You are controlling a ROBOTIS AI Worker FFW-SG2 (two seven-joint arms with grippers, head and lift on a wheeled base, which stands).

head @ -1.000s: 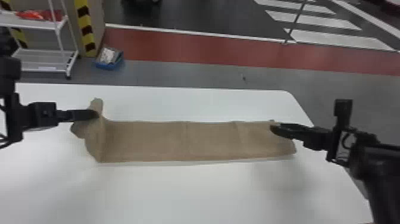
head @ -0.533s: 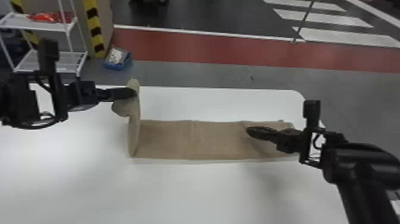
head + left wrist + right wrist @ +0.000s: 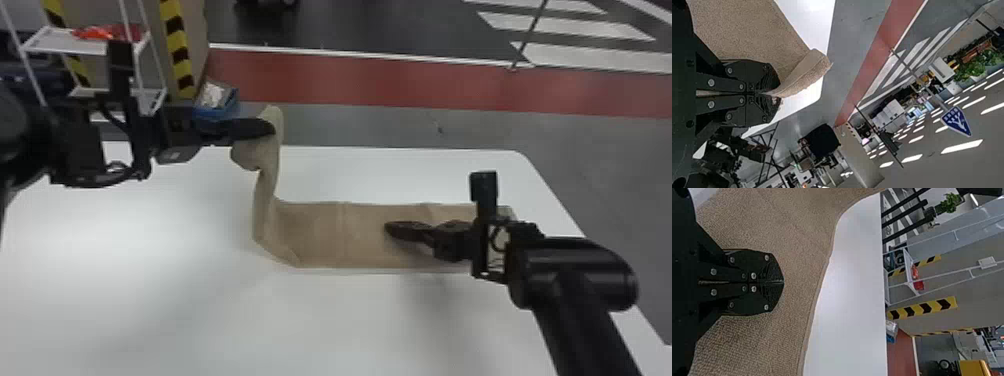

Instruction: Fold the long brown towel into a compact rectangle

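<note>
The towel [image 3: 320, 235], lying toward the far right corner of the bench [image 3: 200, 310], should be folded evenly by its end pinched in the left tool [image 3: 271, 128], the closed right tool [image 3: 388, 228] being cleared first.

I see here a white table [image 3: 200, 310], its far edge at twelve o'clock from the robot. On it, the brown towel [image 3: 320, 235] stretches toward three o'clock, its nine o'clock end lifted up.
</note>
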